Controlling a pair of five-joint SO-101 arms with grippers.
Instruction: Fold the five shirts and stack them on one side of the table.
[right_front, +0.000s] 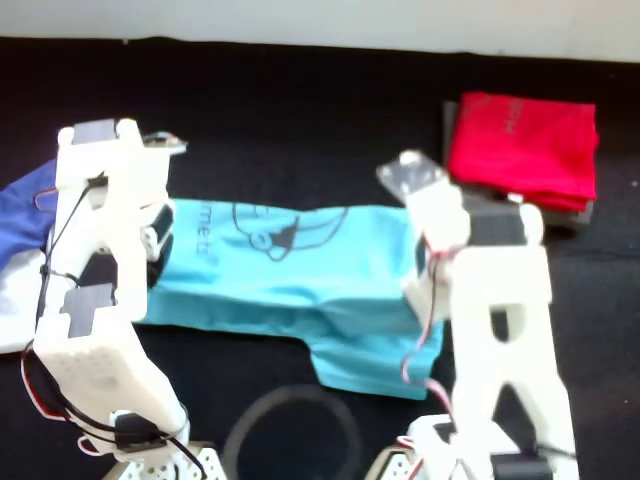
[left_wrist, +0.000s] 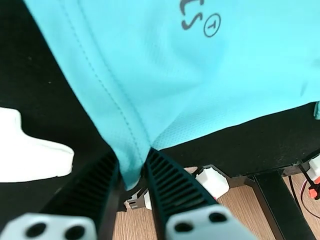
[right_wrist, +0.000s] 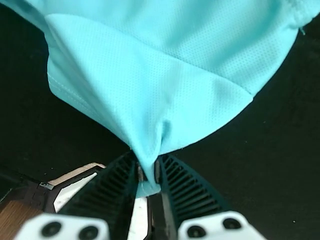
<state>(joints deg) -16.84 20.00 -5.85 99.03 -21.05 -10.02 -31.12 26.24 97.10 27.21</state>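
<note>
1. While both arms grip it, the cyan shirt (right_front: 290, 270) lies lengthwise across the middle of the table (right_front: 300, 100), print up, with one flap jutting toward the near edge.
2. The left fingers (left_wrist: 172, 187) are closed tight on a pinch of the shirt's hem at its left end. The right fingers (right_wrist: 187, 190) are closed just as tight on a gathered fold at the opposite end.
3. The step in hand looks like a lengthwise fold. It should go best if both ends rise together and travel at one pace, so the cloth stays taut between the arms and the crease runs straight.
4. Both pinches are narrow and near the cloth's edge, so a jerk could pull the fabric free. A smooth, low carry seems wise.
5. The jutting flap will need tucking under, or the fold comes out lumpy.
6. For room, open dark table lies beyond the shirt on the far side. That is probably the better direction, since the near edge sits close behind the arms' bases.
7. The folded red shirt (right_front: 522, 150) sits at the far right corner, near the right arm. The blue shirt (right_front: 25, 205) and white shirt (right_front: 15, 300) crowd the left edge beside the left arm, so wide sideways swings risk dragging them.
</note>
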